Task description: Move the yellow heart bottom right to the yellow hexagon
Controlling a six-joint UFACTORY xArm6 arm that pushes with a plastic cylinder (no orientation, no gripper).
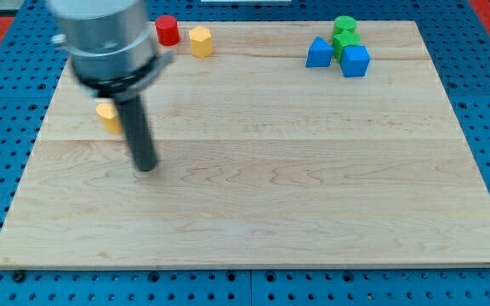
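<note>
The yellow heart (107, 116) lies near the board's left edge, partly hidden behind my rod. The yellow hexagon (200, 41) stands at the view's top, left of centre, beside a red cylinder (168, 30). My tip (146, 166) rests on the board just below and to the right of the yellow heart, a short way from it. The rod and the arm's grey body rise from the tip toward the view's top left.
A cluster stands at the view's top right: a blue triangular block (318, 53), a blue cube (355, 60) and two green blocks (344, 32). The wooden board (253, 204) lies on a blue pegboard, its edges all in view.
</note>
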